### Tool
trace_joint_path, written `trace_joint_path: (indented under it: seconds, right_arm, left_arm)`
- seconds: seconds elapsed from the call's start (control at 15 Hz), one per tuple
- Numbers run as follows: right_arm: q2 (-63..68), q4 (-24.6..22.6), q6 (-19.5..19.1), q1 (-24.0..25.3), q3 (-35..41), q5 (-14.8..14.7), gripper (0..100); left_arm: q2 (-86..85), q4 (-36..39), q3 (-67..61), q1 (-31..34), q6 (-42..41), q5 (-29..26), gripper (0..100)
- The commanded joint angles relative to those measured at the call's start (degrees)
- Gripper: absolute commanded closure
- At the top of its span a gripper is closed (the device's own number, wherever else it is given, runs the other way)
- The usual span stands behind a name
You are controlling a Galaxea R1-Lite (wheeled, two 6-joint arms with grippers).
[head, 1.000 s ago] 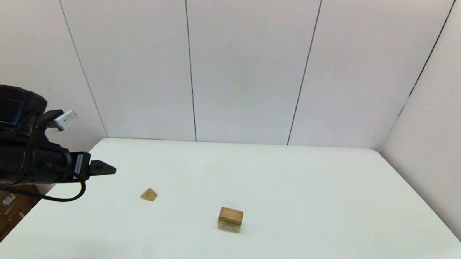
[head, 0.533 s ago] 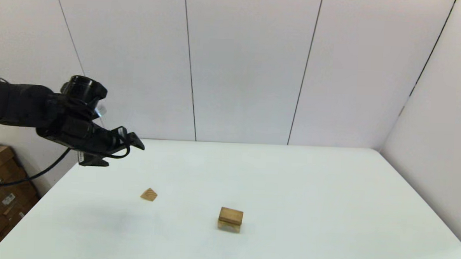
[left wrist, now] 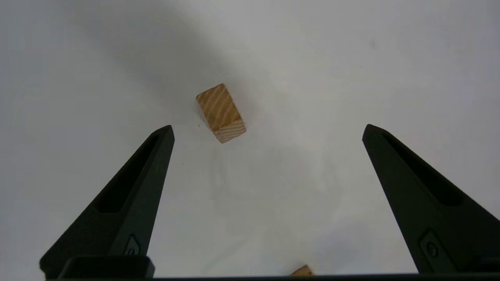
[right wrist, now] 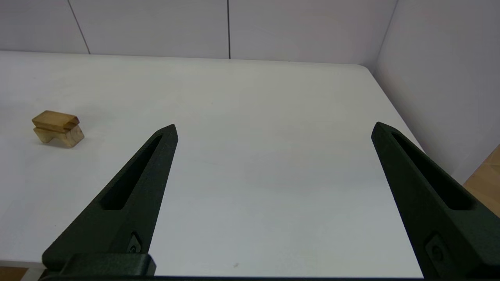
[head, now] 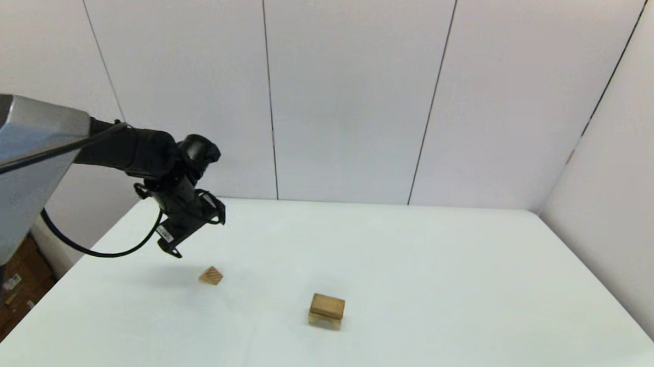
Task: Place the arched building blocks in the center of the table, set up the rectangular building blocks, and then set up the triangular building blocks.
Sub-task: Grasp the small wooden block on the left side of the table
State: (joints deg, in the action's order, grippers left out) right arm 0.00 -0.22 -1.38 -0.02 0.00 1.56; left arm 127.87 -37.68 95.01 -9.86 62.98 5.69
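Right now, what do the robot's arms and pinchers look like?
The left arm is black past a big silver-grey section near the shoulder, and a black cable loops under it. The left gripper and the right gripper each have two long, pointed black fingers with a slot along each one.

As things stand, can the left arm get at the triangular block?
Probably yes. The left gripper hangs open above the table, close beside the triangular block; in the left wrist view that block lies ahead between the open fingers with nothing around it.
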Motion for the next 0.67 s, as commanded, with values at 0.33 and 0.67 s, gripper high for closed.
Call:
trace_joint_path:
  seconds: [0.33, 0.67]
  right_arm:
    - [-0.09, -0.04, -0.03, 0.02, 0.0, 0.02, 0]
    - [-0.09, -0.04, -0.03, -0.06, 0.0, 0.02, 0]
  left_arm:
    - [8.71, -1.61, 3.86, 0.02, 13.05, -1.91, 0]
    - [7.92, -3.8, 3.95, 2.39, 14.54, -7.01, 0]
